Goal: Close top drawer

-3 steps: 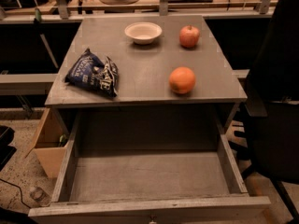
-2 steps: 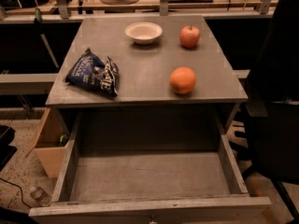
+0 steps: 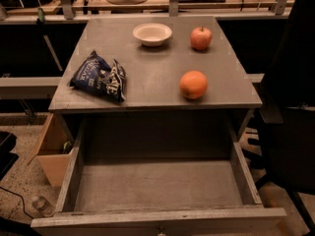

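The top drawer stands pulled fully out from under the cabinet, a wide, shallow box of matte grey wood with a bare floor, thin side walls and a long flat front panel. A small metal knob sits at the panel's middle. On the flat grey top lie a crinkled dark blue snack bag, a round white bowl, a red apple and a dimpled orange, all apart. The gripper is outside the camera's view, so its state cannot be told.
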